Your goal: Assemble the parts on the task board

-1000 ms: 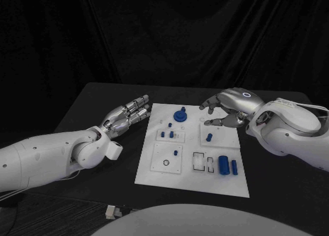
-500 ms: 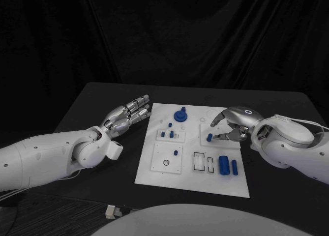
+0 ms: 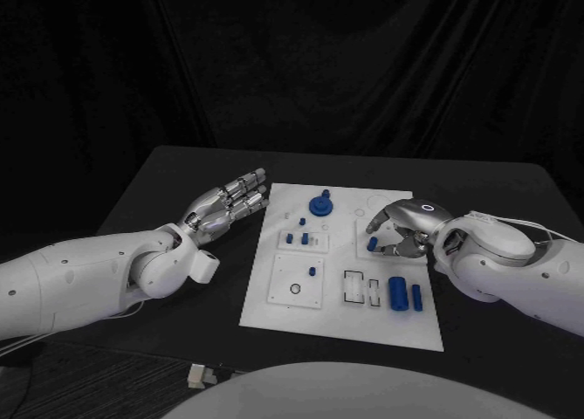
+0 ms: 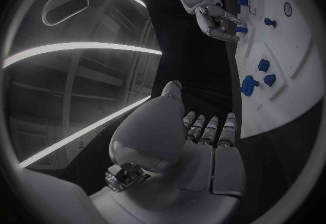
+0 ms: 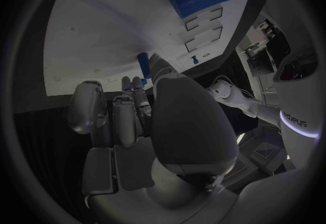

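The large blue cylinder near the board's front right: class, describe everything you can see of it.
The large blue cylinder is a smooth, solid-looking piece, probably plastic, lying on its side on the white board, its long axis running front to back. A thinner blue bar lies right beside it, and outlined rectangular slots lie on its other side. No hand touches it; the right hand works farther back.
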`<action>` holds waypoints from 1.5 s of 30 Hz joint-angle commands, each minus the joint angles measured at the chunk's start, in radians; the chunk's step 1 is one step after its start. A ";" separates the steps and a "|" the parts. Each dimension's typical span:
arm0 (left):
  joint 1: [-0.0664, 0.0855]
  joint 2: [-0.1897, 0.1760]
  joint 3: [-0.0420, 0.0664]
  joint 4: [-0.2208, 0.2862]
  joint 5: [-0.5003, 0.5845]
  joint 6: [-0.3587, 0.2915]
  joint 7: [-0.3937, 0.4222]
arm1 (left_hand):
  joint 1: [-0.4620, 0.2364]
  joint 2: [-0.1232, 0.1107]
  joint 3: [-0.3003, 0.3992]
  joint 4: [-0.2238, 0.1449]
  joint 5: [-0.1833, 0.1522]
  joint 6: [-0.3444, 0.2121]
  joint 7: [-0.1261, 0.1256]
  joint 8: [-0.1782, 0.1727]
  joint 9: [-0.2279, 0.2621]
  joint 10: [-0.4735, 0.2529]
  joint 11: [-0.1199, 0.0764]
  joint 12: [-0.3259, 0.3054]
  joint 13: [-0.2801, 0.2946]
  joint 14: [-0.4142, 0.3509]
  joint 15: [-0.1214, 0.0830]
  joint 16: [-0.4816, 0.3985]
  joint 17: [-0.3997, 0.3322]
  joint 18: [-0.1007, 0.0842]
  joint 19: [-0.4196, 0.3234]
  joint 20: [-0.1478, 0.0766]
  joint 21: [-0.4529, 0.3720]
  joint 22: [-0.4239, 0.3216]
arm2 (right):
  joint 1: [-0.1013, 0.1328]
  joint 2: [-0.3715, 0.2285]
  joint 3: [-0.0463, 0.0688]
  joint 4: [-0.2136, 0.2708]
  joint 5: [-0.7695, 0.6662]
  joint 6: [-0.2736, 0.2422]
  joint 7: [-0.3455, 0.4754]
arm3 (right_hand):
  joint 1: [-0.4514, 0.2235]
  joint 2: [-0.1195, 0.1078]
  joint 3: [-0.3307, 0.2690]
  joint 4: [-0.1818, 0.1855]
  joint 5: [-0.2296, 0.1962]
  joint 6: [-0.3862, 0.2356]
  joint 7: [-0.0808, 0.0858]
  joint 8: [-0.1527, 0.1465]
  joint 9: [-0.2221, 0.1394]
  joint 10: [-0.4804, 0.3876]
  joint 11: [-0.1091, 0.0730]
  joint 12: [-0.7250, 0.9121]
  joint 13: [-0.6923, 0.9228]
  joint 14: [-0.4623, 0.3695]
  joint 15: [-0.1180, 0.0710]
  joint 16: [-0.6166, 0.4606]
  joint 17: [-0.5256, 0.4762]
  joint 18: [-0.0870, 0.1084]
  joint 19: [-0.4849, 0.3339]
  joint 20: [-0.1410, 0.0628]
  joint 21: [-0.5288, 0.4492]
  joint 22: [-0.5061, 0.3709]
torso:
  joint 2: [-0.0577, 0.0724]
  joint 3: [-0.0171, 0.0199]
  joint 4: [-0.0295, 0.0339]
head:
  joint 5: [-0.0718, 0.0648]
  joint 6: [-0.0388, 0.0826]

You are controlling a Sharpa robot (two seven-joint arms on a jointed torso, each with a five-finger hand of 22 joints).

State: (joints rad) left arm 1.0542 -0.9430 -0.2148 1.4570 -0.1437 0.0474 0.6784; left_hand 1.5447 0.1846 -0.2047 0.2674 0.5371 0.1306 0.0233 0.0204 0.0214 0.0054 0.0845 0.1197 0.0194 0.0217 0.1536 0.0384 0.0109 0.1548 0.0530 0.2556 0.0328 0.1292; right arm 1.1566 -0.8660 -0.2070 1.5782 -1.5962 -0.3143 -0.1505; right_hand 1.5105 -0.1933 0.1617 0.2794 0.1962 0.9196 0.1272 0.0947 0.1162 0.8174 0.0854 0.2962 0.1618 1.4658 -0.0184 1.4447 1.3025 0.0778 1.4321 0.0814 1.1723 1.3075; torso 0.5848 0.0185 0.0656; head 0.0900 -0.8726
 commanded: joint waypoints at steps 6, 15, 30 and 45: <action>-0.004 0.004 0.001 0.000 0.006 0.013 0.029 | 0.012 0.004 0.006 -0.005 0.009 -0.002 0.000 0.006 0.001 0.001 0.008 0.003 0.001 0.001 0.008 0.004 0.002 0.018 0.001 0.005 0.004 0.001 | -0.010 0.022 0.001 -0.018 -0.001 0.025 0.023 | 0.050 0.018 0.043 -0.021 0.110 0.011 -0.002 -0.011 0.006 0.042 0.003 0.040 -0.005 0.047 -0.003 0.003 0.008 0.002 0.000 0.003 0.010 0.158 | 0.000 -0.0001 0.0014 | -0.003 0.000; -0.007 0.004 0.001 0.000 0.006 0.016 0.027 | 0.013 0.005 0.007 -0.006 0.010 -0.002 -0.001 0.006 0.001 0.001 0.009 0.005 0.001 0.001 0.009 0.005 0.002 0.018 0.001 0.006 0.004 0.001 | -0.017 0.037 0.001 -0.030 -0.001 0.031 0.033 | 0.076 0.013 0.111 -0.039 0.196 0.057 0.002 0.007 0.023 0.102 0.002 0.053 -0.017 0.047 0.003 0.004 0.008 0.001 0.000 0.007 0.013 0.159 | 0.000 -0.0002 0.0010 | -0.002 0.000; -0.012 0.006 0.001 -0.003 0.006 0.023 0.024 | 0.016 0.006 0.009 -0.008 0.011 -0.003 -0.002 0.006 0.001 0.002 0.015 0.006 0.001 0.003 0.010 0.008 0.003 0.018 0.002 0.007 0.004 0.001 | -0.019 0.027 0.001 -0.016 -0.001 0.004 0.047 | 0.085 0.009 0.181 -0.079 0.229 0.109 0.004 0.052 0.053 0.194 -0.006 0.065 -0.026 0.046 0.017 0.005 0.008 0.000 0.000 0.018 0.024 0.161 | -0.001 -0.0003 0.0007 | -0.001 0.000; -0.014 0.005 0.001 -0.004 0.006 0.027 0.020 | 0.018 0.007 0.010 -0.010 0.012 -0.003 -0.001 0.006 0.001 0.002 0.018 0.006 0.001 0.004 0.012 0.010 0.003 0.018 0.003 0.008 0.005 0.003 | -0.003 -0.008 0.001 0.044 -0.001 -0.039 0.055 | 0.081 0.012 0.203 -0.107 0.214 0.139 0.006 0.074 0.069 0.243 -0.013 0.071 -0.028 0.046 0.012 0.006 0.008 0.000 -0.001 0.015 0.031 0.162 | -0.002 -0.0002 0.0012 | 0.006 0.000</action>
State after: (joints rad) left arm 1.0413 -0.9396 -0.2148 1.4520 -0.1437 0.0605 0.6784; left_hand 1.5521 0.1920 -0.1965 0.2591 0.5451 0.1306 0.0233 0.0204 0.0213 0.0087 0.0949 0.1196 0.0193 0.0255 0.1573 0.0424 0.0126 0.1547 0.0566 0.2591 0.0327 0.1315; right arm 1.1492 -0.8712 -0.2064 1.6101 -1.5951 -0.3244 -0.1059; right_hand 1.5872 -0.1869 0.3629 0.1749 0.4133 1.0523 0.1311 0.1658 0.1849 1.0479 0.0815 0.3643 0.1321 1.4658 -0.0113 1.4447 1.3077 0.0779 1.4292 0.0914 1.2005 1.3081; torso 0.5838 0.0182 0.0663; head 0.0945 -0.8726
